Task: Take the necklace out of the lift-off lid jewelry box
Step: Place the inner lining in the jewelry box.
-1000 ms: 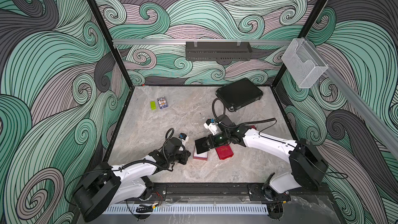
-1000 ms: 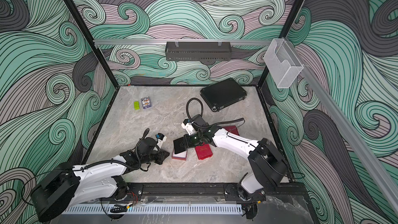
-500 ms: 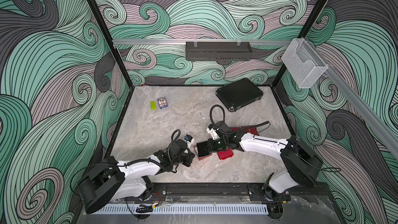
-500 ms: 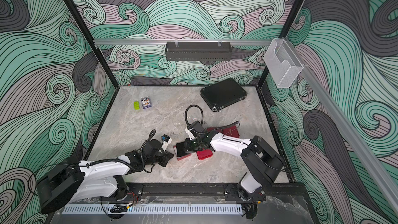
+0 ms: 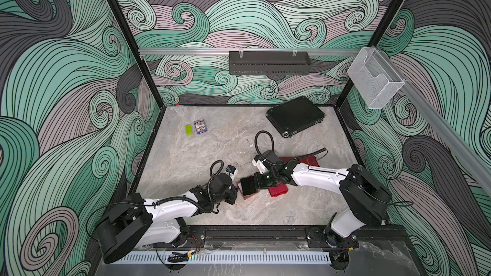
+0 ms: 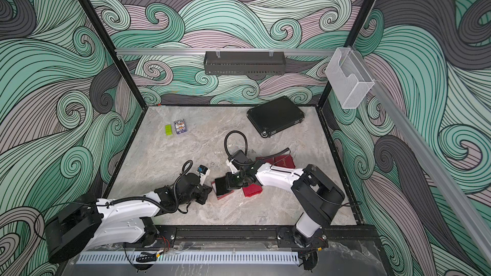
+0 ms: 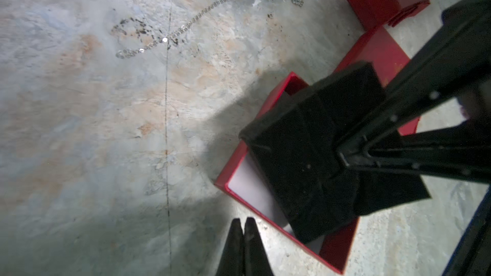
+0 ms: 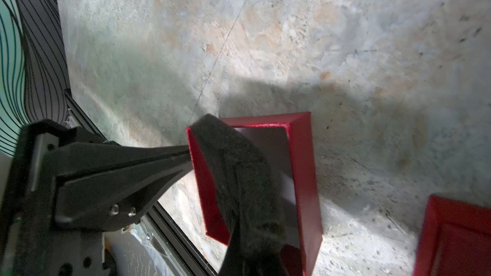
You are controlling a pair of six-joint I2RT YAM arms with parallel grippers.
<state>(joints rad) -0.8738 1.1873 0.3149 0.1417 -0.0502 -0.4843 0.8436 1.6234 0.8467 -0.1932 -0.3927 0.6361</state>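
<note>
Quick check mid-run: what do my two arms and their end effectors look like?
The left arm and right arm: white shells, black joints, looped black ribbed cables. The left end effector and right end effector: black, tapering to thin tips.

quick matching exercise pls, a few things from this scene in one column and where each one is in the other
1 necklace
2 black pad
3 black case
4 green block

a beside the card pack
b pinched in the right tool over the red box
c loose on the bare table
d far end of the table

Pairs: 1-c, 2-b, 3-d, 4-a
</note>
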